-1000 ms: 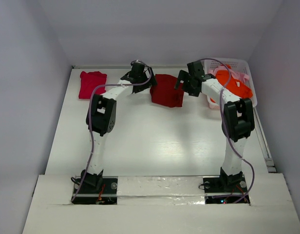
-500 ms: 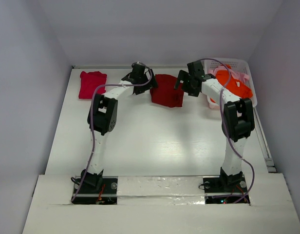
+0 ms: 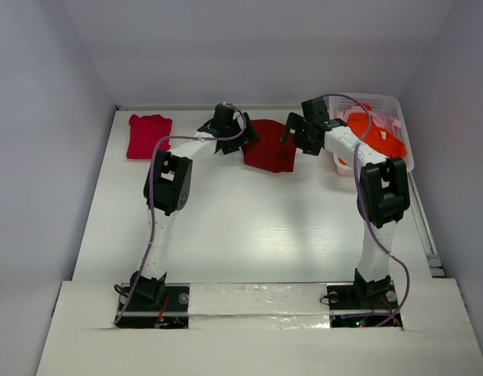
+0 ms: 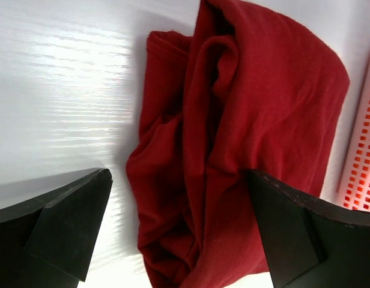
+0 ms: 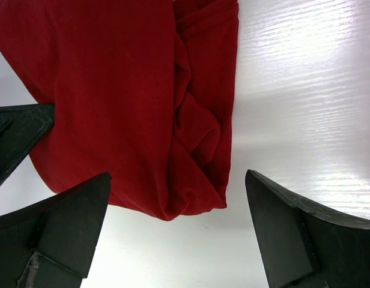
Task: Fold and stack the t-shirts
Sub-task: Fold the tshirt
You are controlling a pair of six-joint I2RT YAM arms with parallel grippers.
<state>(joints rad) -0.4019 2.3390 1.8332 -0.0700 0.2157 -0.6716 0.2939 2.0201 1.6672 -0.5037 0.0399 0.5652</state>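
Dark red shirt [image 3: 270,147], bunched by the far table [image 3: 226,235] edge; left gripper [image 4: 179,222], right gripper [image 5: 176,222] gape empty; grabbing may catch doubled layers.

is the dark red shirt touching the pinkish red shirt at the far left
Apart. The top view shows bare white table between the dark red shirt and the crimson-pink shirt.

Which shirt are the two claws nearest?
The dark red shirt, crumpled between the left gripper and right gripper; the crimson-pink shirt lies far left, and the orange shirt sits in the basket.
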